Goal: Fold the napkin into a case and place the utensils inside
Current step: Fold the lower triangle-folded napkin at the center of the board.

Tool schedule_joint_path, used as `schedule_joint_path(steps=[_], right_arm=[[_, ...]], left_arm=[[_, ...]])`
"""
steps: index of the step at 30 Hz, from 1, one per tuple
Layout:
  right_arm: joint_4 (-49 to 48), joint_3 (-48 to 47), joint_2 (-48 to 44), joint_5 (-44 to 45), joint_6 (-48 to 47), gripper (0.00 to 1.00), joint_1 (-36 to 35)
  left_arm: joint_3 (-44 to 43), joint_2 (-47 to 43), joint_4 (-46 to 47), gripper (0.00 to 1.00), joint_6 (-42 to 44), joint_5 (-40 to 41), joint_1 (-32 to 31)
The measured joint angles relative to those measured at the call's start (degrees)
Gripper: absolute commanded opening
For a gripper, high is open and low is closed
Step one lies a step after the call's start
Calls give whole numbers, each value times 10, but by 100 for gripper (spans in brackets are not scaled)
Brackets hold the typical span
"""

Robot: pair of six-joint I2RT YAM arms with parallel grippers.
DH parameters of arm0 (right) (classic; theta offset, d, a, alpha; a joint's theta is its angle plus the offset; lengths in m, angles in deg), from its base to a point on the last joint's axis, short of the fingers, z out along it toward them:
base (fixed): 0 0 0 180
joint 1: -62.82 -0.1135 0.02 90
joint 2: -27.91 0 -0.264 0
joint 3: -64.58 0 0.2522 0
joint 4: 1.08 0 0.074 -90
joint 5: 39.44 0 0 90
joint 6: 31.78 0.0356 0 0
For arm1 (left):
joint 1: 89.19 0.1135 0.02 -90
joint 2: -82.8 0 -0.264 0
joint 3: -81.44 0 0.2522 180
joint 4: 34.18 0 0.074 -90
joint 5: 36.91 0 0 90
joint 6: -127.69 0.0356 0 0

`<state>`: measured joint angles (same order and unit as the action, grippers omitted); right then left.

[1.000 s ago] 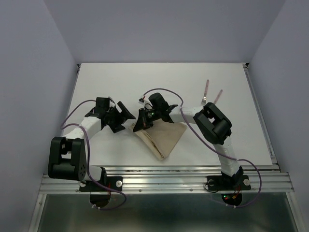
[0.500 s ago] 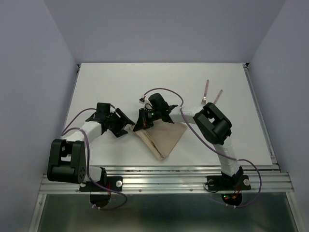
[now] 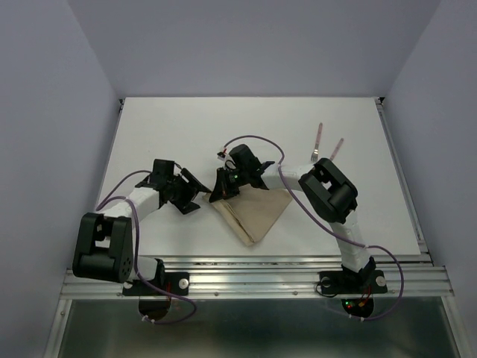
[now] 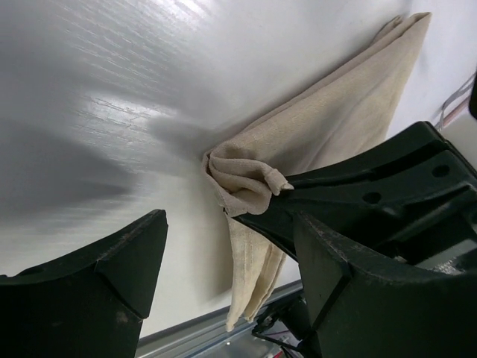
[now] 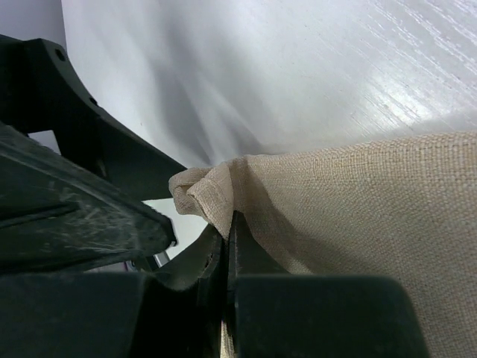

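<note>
While the right gripper [image 3: 221, 192] pinches its bunched corner, the folded, wrinkly tan cloth napkin [image 3: 252, 214] lies on the white worktop [image 3: 186, 127]; the left gripper [image 3: 195, 191] stands open.

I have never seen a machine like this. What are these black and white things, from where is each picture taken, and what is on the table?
These are two robot arms fixed at the near edge of the table. One picture looks down from above; the other two come from small cameras on each wrist. A folded tan napkin lies between the arms. The right gripper pinches its corner shut. The left gripper is open and holds nothing. Two red-handled utensils lie farther back, on the right.
</note>
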<state>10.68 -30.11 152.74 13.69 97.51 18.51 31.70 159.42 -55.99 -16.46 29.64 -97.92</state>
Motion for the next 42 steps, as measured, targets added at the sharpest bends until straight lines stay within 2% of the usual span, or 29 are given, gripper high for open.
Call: schedule_joint_path(steps=[12, 20, 24, 29, 42], right_arm=[[1, 0, 0, 5, -1, 1, 0], [5, 0, 0, 12, -3, 1, 0], [12, 0, 0, 17, -5, 1, 0], [16, 0, 0, 17, -8, 1, 0], [14, 0, 0, 9, -9, 1, -9]], left_arm=[[-11, 44, 23, 73, -27, -1, -26], [-16, 58, 32, 62, -39, 0, -28], [-17, 68, 37, 61, -43, 0, -28], [-22, 76, 40, 69, -47, 7, -28], [-19, 63, 55, 62, -93, 40, -36]])
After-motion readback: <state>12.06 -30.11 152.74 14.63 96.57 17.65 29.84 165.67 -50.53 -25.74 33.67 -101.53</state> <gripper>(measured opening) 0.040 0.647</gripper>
